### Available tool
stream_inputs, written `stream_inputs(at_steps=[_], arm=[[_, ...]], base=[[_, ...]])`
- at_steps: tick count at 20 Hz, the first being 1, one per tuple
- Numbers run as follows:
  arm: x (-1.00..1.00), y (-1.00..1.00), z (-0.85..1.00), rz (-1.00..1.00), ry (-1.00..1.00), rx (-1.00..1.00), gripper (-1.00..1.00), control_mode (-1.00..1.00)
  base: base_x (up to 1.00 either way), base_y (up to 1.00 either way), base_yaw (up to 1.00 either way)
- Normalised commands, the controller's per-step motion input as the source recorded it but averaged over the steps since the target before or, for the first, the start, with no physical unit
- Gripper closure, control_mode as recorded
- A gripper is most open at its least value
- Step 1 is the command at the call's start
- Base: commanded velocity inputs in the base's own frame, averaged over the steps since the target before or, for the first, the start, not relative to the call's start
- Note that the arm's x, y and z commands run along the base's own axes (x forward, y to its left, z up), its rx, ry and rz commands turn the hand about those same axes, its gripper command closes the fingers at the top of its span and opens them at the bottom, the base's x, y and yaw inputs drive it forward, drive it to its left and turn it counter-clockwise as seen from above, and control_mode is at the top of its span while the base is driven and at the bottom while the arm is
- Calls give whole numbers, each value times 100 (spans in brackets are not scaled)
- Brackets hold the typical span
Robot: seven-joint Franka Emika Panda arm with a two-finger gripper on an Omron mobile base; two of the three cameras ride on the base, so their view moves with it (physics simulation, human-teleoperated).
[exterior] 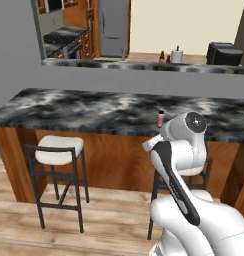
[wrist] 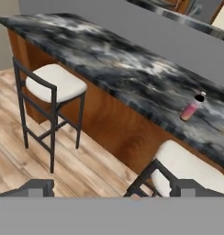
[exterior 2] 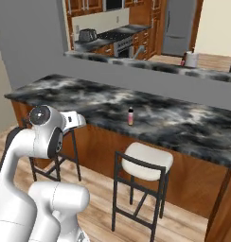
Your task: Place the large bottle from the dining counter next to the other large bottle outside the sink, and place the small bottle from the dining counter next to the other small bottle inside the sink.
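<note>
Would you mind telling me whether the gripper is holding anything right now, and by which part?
Nothing is held: the gripper is empty, and the small bottle stands apart on the dining counter.

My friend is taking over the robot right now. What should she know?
Gripper: the two finger tips stand wide apart at the bottom of the hand view, open, holding nothing, above the floor in front of the stools.
The small bottle stands upright on the dining counter, near its front edge, untouched.
A brown bottle stands on the far counter beside a white paper towel roll. I cannot tell whether it is the moved one or the other.
A faucet shows on the far counter; the basin itself is hidden.
Done: the dining counter holds no large bottle.
Left: carry the small bottle into the sink.
</note>
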Motion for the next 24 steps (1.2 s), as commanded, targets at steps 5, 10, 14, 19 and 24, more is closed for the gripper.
stream_inputs(at_steps=[5, 10, 14, 19, 24], arm=[[0, 0, 0, 0, 0, 0, -100, 100], [0, 0, 0, 0, 0, 0, -100, 100], [0, 0, 0, 0, 0, 0, -100, 100], [0, 0, 0, 0, 0, 0, -100, 100], [0, 0, 0, 0, 0, 0, -100, 100]], base=[[3, 81, -40], [17, 45, -27], [23, 23, -15], [23, 3, -11], [12, -21, -4]])
